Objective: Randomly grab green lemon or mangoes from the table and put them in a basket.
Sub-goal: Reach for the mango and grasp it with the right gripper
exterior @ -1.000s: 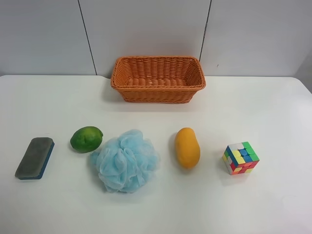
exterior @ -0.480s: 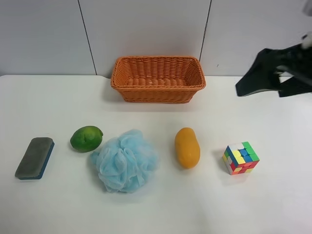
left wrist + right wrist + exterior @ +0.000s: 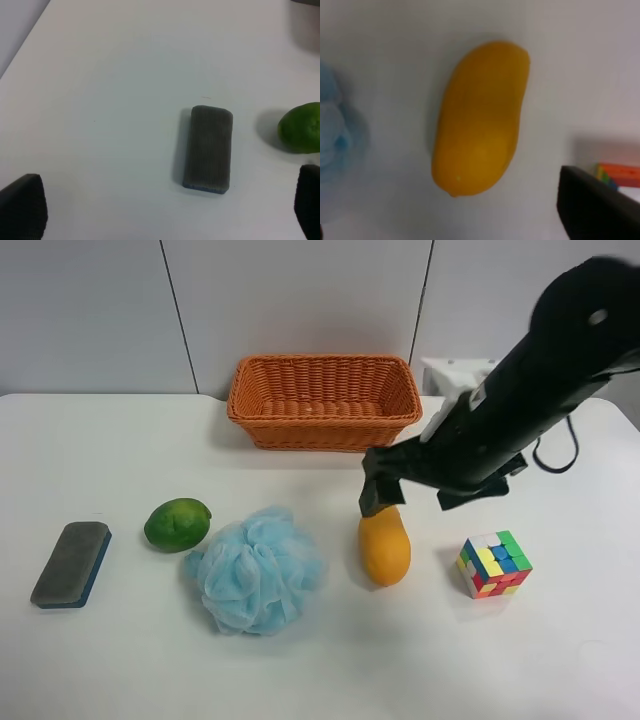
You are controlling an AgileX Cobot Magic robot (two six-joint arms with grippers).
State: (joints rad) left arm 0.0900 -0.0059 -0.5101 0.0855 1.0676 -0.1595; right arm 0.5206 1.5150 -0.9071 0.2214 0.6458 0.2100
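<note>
The orange-yellow mango [image 3: 385,545] lies on the white table [image 3: 320,670], right of centre. My right gripper [image 3: 380,492] hovers just above its far end, open and empty. The right wrist view shows the mango [image 3: 480,120] whole, with one dark finger [image 3: 597,210] off to its side and not touching it. The green lemon [image 3: 177,524] lies at the left. In the left wrist view it [image 3: 302,127] sits at the frame's edge. My left gripper [image 3: 165,210] is open and empty above the table. The wicker basket [image 3: 324,400] stands at the back, empty.
A light-blue bath sponge [image 3: 255,568] lies between the two fruits. A puzzle cube [image 3: 493,563] sits right of the mango. A grey eraser block [image 3: 72,562] lies far left and also shows in the left wrist view [image 3: 207,149]. The left arm is out of the exterior view.
My right arm came in from the exterior view's right edge and swung down and left to just above the mango. The objects on the table have not moved.
</note>
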